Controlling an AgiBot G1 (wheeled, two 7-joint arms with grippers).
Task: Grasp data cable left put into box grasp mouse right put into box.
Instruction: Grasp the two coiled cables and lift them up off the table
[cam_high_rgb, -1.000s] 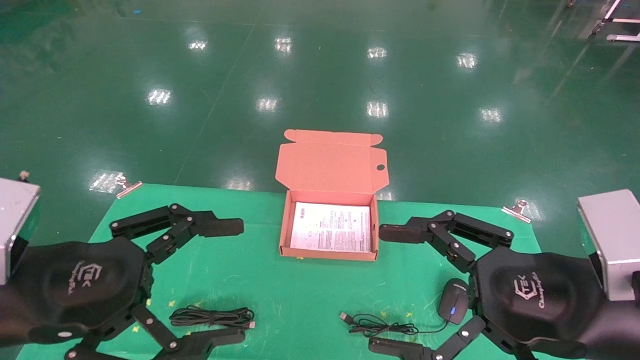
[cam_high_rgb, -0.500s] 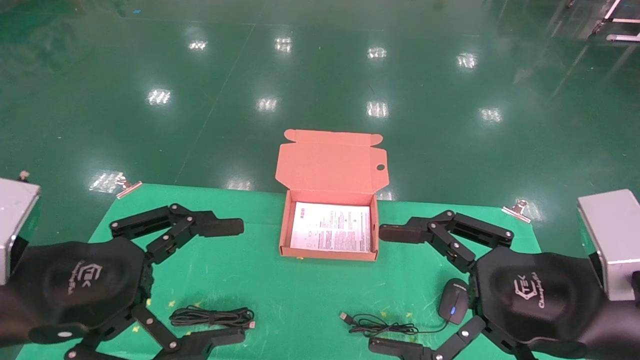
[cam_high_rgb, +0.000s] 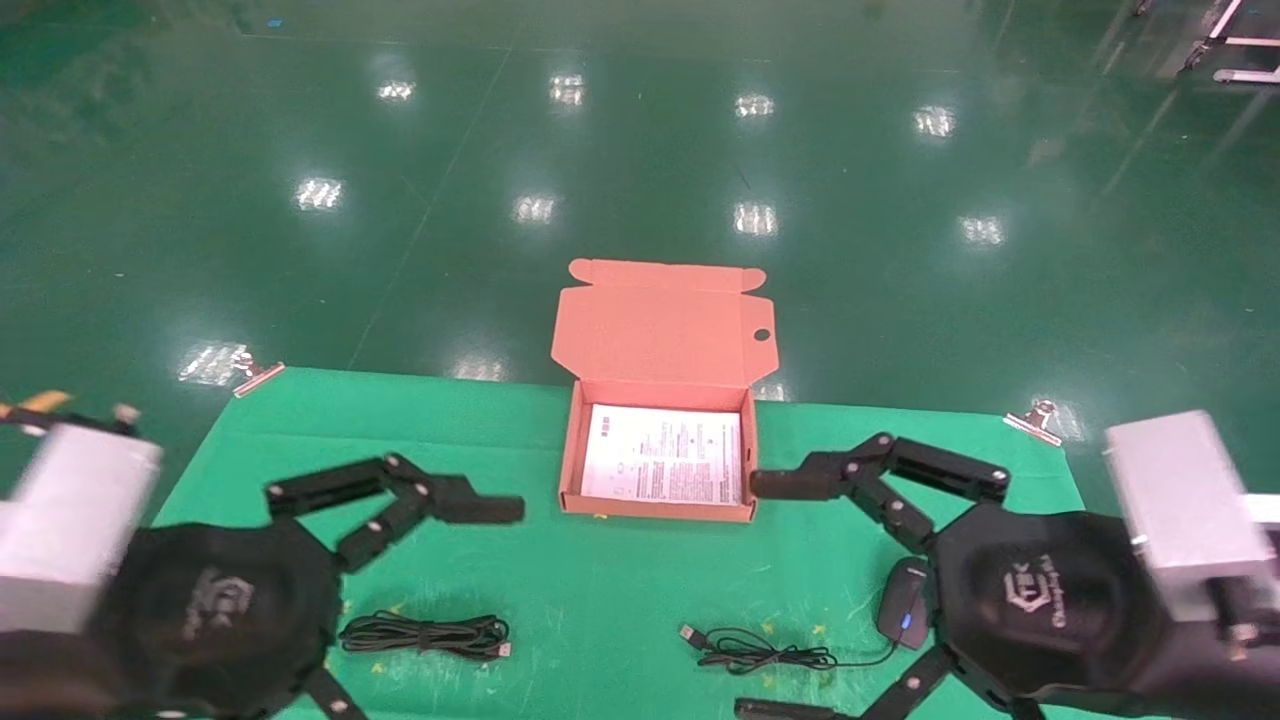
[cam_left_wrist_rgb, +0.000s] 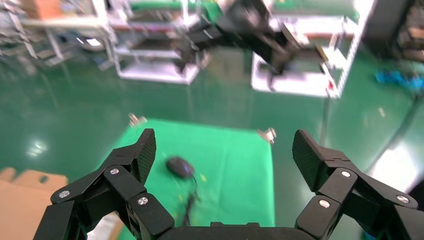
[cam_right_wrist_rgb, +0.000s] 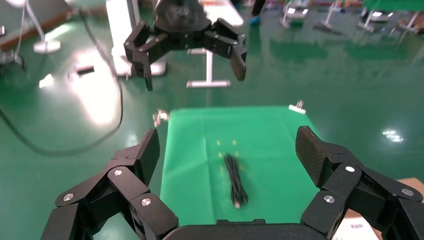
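Observation:
The open orange-brown box (cam_high_rgb: 568, 455) stands at the back middle of the green mat, its lid flap (cam_high_rgb: 660, 325) upright. The data cable (cam_high_rgb: 425, 635) lies bundled at the front left and also shows in the right wrist view (cam_right_wrist_rgb: 235, 180). The black mouse (cam_high_rgb: 900, 612) lies at the front right, its loose cord (cam_high_rgb: 760, 652) trailing left; it also shows in the left wrist view (cam_left_wrist_rgb: 179, 167). My left gripper (cam_high_rgb: 480, 605) is open and empty above the cable, also seen in its own view (cam_left_wrist_rgb: 226, 155). My right gripper (cam_high_rgb: 768, 596) is open and empty above the mouse cord, also in its own view (cam_right_wrist_rgb: 227, 150).
A white printed sheet (cam_high_rgb: 662, 455) lies in the box. Metal clips (cam_high_rgb: 255, 375) (cam_high_rgb: 1035, 418) hold the mat (cam_high_rgb: 600, 580) at its back corners. Shiny green floor lies beyond the table's far edge.
Both arms have started moving. Both grippers have come down slightly. Cable, mouse and box have not moved.

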